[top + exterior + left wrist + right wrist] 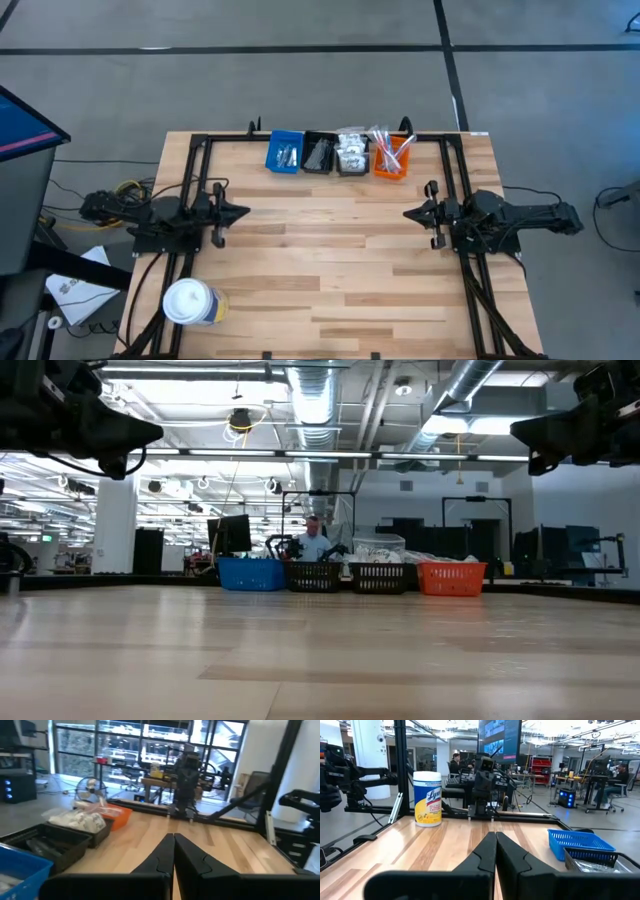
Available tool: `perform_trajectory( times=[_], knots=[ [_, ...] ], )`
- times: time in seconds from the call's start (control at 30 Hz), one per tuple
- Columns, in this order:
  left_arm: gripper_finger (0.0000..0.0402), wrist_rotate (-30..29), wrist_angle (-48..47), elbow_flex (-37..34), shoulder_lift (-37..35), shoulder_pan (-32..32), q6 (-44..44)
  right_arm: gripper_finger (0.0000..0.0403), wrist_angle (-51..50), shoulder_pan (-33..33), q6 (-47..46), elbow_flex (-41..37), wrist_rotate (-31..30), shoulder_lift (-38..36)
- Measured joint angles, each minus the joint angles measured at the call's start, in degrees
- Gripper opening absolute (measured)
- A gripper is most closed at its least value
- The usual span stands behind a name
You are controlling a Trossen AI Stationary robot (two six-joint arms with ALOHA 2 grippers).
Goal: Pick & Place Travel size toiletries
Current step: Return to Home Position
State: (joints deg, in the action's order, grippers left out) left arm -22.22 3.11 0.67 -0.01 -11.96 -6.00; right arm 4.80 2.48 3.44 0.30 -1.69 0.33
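four bins (271, 155) sit side by side along the far edge of the table (330, 280), toiletries (351, 150) inside. tub (190, 302) stands at the near left corner. left gripper (240, 211) and right gripper (410, 213) face each other, well apart.

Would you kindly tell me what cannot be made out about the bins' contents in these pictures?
High view: the toiletries are too small to tell apart or count.
Low view: mesh walls, like that of the orange bin, hide the contents.
Left wrist view: the picture's edge cuts off the blue bin.
Right wrist view: the orange bin lies outside the frame.
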Motion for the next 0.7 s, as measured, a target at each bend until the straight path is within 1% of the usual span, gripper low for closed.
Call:
perform_trajectory(
  times=[0.17,0.7],
  knots=[
    [0.0002,-2.4,0.2,0.0,0.6,1.6,-0.3,0.0,0.2,0.0,0.0,0.0,0.1,0.0],
    [0.0002,-2.4,0.8,0.0,7.1,1.8,-0.3,0.0,0.0,0.0,0.0,0.0,0.1,0.0]
  ],
)
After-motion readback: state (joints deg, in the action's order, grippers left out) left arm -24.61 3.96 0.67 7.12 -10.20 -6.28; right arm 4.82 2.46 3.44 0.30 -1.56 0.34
